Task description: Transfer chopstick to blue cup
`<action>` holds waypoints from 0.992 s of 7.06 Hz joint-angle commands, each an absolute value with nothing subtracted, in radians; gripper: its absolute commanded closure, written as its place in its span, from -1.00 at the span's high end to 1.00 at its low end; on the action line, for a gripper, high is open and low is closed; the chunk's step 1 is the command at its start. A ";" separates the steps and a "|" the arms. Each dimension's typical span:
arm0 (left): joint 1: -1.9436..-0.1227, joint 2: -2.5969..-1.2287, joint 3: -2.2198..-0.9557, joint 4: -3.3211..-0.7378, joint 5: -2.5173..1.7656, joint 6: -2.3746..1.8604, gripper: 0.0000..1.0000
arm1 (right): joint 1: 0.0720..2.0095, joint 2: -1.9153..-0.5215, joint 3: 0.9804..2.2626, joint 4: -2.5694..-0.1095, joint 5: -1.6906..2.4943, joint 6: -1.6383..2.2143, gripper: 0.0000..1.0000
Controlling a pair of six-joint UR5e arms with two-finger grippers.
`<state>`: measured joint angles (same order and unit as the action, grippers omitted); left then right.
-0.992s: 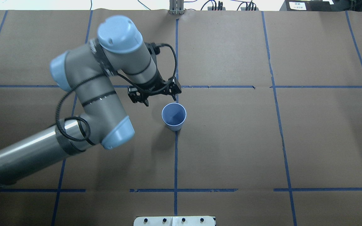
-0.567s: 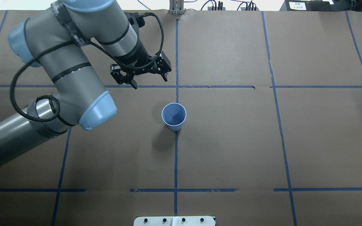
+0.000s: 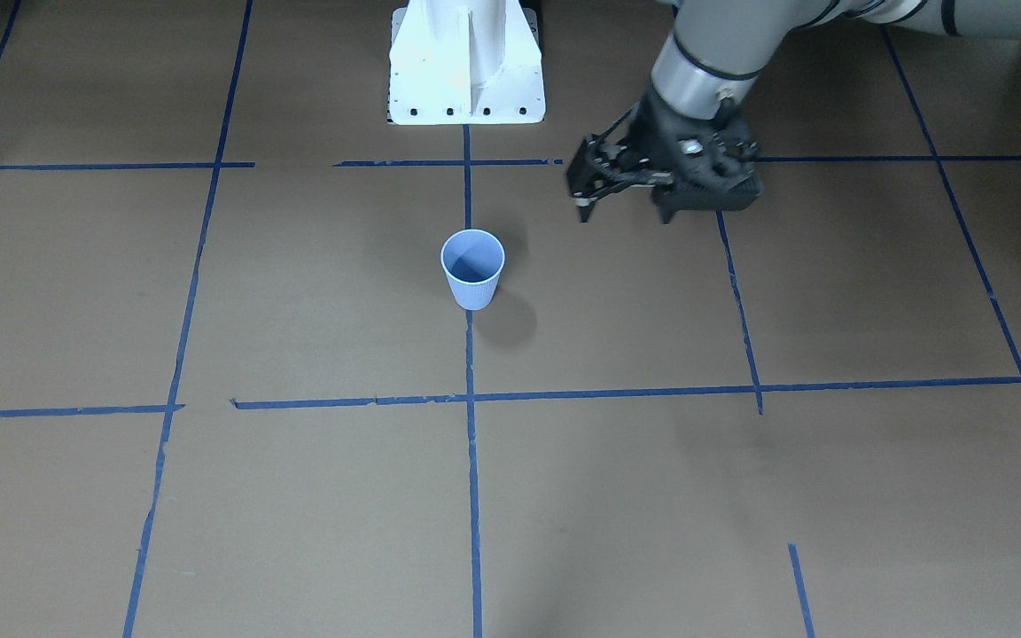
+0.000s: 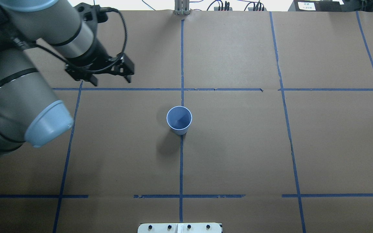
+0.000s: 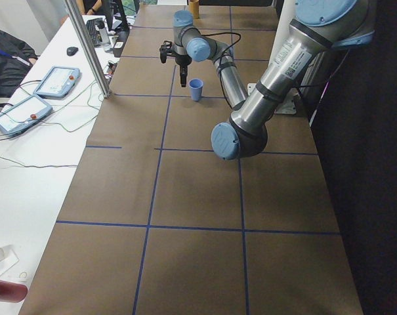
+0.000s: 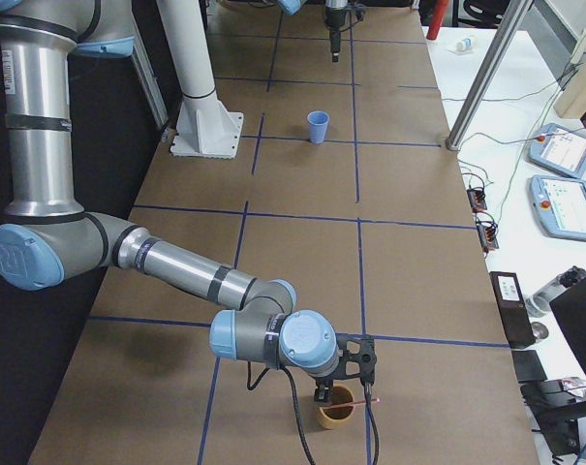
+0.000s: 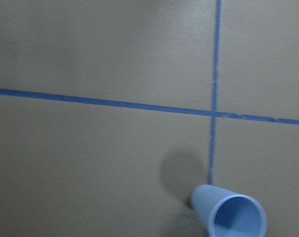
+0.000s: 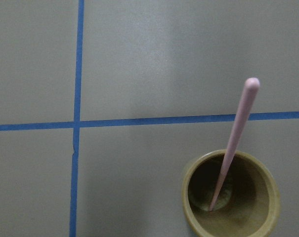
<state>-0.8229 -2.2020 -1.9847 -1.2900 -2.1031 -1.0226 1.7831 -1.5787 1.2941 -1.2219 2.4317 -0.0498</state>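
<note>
Brown-papered bench (image 4: 238,145): blue cup (image 4: 180,130) upright at centre, empty. Pink chopstick (image 8: 233,148) leans in tan cup (image 8: 274,207) directly beneath right claw (image 6: 351,380), wide open, presumably poised for pickup. Left claw (image 4: 110,80) wide open, empty, standing clear.

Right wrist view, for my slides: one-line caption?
Pink chopstick leaning in a tan cup on a brown table with blue tape lines.

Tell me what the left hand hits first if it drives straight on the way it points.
Probably the bare table paper: the left hand points down, open and empty, with the blue cup well off to one side.
</note>
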 commanded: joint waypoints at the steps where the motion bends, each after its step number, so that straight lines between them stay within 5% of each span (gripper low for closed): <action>1: -0.825 -2.137 -2.086 -1.181 -2.028 -0.873 1.00 | 1.786 -1.523 1.249 -1.198 2.366 -0.049 1.00; 7: -0.830 -2.129 -2.114 -1.180 -2.028 -0.873 1.00 | 1.781 -1.411 1.097 -1.198 2.332 -0.005 1.00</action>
<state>-0.8288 -2.1305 -2.1070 -1.1808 -2.0275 -0.8729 1.7828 -1.4182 1.1177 -1.1981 2.3319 -0.0197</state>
